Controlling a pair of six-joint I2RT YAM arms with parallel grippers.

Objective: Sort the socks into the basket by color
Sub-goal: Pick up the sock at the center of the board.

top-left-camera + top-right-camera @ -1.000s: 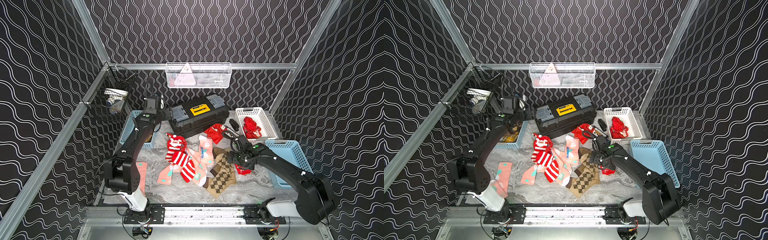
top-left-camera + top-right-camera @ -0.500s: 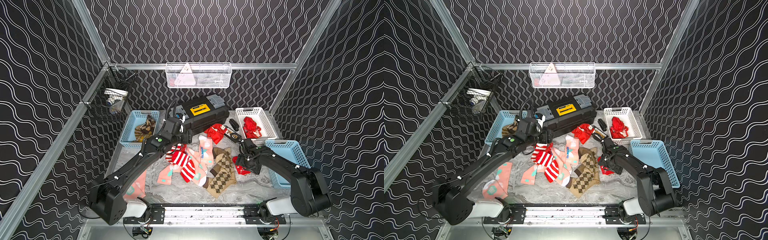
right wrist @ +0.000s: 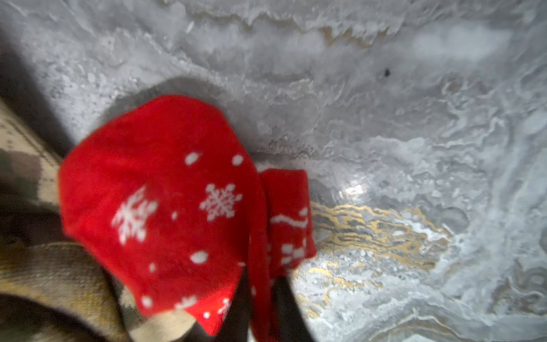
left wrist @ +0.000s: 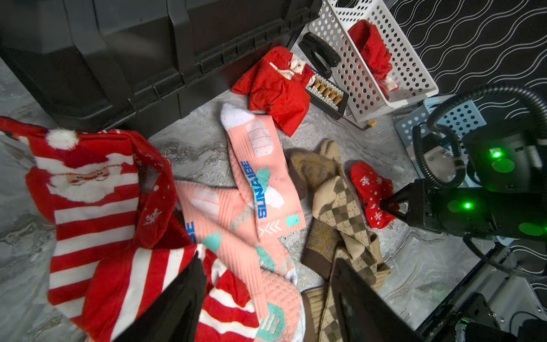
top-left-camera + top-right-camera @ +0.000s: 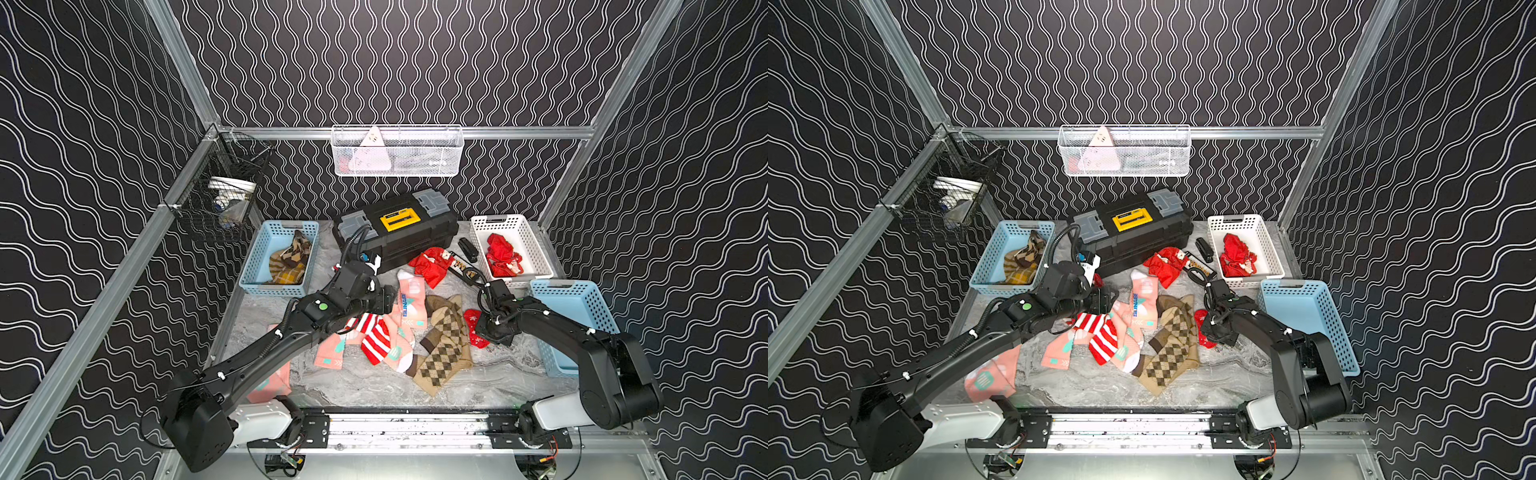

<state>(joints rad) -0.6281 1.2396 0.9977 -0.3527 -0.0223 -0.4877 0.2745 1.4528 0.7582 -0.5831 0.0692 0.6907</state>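
Logged right pincer [image 4: 391,204] clenched on edge of red snowflake sock [image 4: 370,189], mid-right of frame, left pincer [image 4: 263,266] released over striped sock [image 4: 97,237]; thin pinch, may slip on lifting.

Black wavy-lined walls [image 5: 374,62], grey marbled tabletop [image 5: 361,386], aluminium frame [image 5: 519,132].

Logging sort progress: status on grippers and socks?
Right gripper shut on red snowflake sock, low. Left gripper open, empty, above the sock pile. Argyle sock lies right beside the held one; could drag.
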